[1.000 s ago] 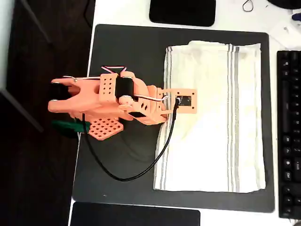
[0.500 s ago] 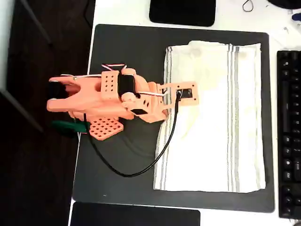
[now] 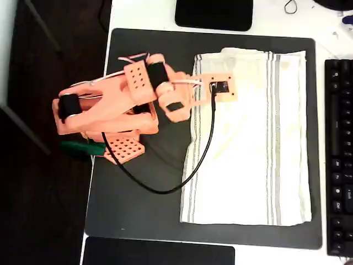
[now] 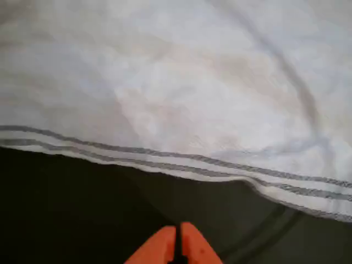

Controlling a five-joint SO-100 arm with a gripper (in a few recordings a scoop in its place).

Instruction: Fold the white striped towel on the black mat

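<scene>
White striped towel [image 3: 251, 138] is laid flat on the black mat [image 3: 149, 55], right of centre in the overhead view, unfolded. Pincer [image 4: 177, 246] is held closed and empty over its left striped edge, judged as positioning for an edge pick.

Looks like we're at an office desk: a white table [image 3: 143, 14], a black keyboard [image 3: 339, 154] on the right, glossy black pads [image 3: 214, 14] and a big desk mat [image 3: 149, 55].
</scene>
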